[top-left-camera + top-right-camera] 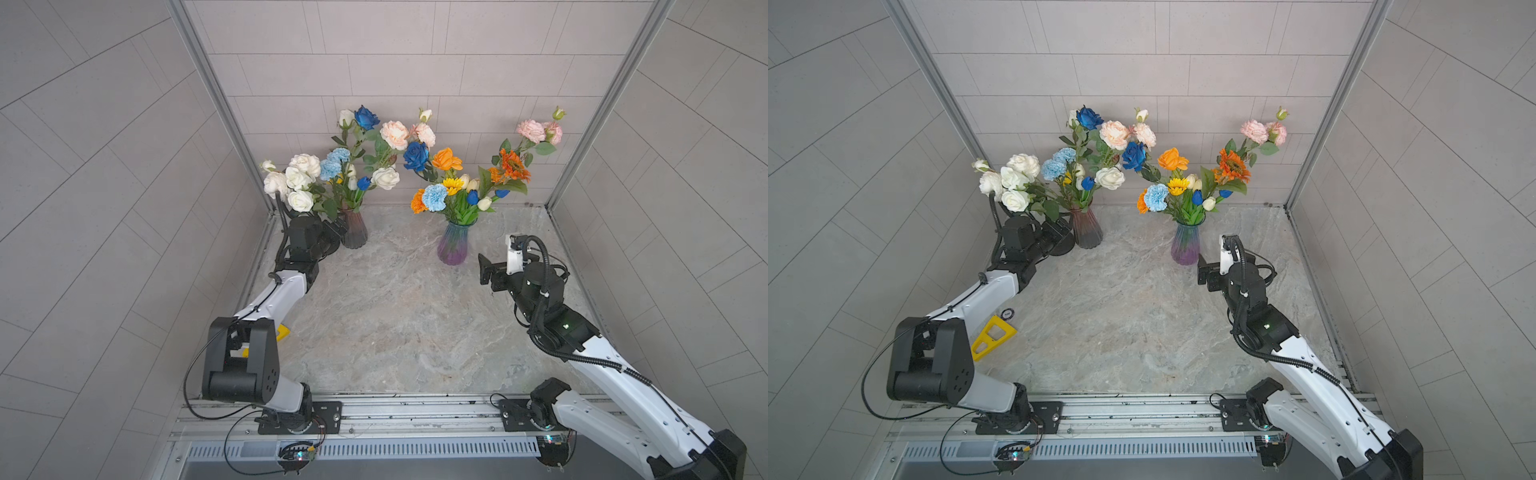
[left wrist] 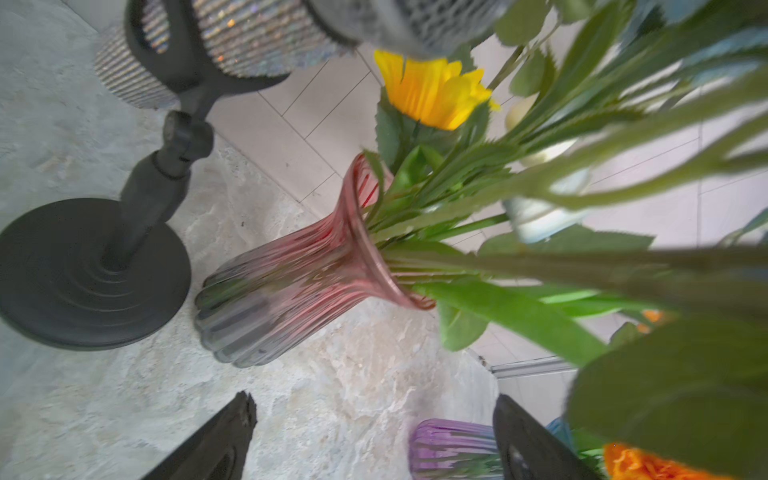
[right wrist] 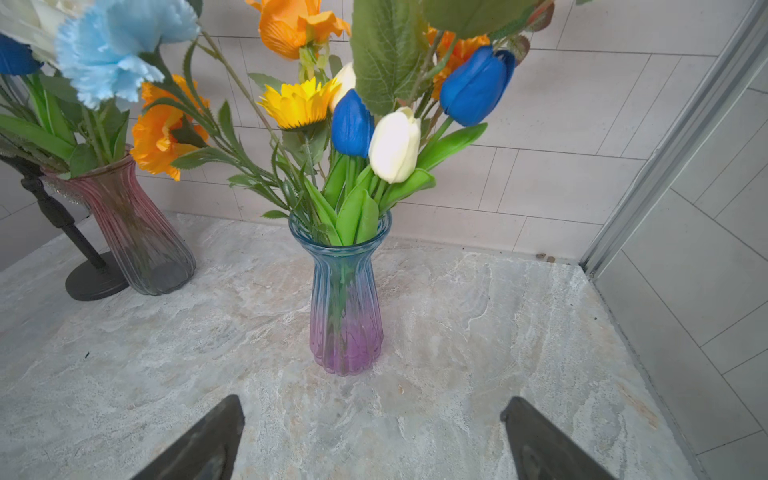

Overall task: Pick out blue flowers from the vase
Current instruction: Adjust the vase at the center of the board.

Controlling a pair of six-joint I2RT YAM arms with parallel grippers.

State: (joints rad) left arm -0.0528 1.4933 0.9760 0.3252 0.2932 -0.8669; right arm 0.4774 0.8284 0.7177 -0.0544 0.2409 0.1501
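- Landmark: ribbed glass vase (image 3: 345, 307), blue fading to purple, upright on grey marbled counter (image 3: 478, 332).
- Blue flowers (image 3: 477, 85): two dark blue tulip buds (image 3: 352, 124) and a frilly light blue carnation (image 1: 434, 197) stand in it; more stand in the pink-to-grey ribbed glass vase (image 1: 353, 228) to its left.
- Right gripper (image 3: 372, 400): jaws wide, empty, near it and facing it.
- Left gripper (image 2: 374, 400): jaws wide, empty, well to its left, beside the pink-to-grey vase.

free: marble tabletop (image 1: 395, 324) in front of blue-purple vase (image 1: 453, 245); obstacle: black stand (image 3: 89, 278) just beside pink vase (image 3: 141, 241)
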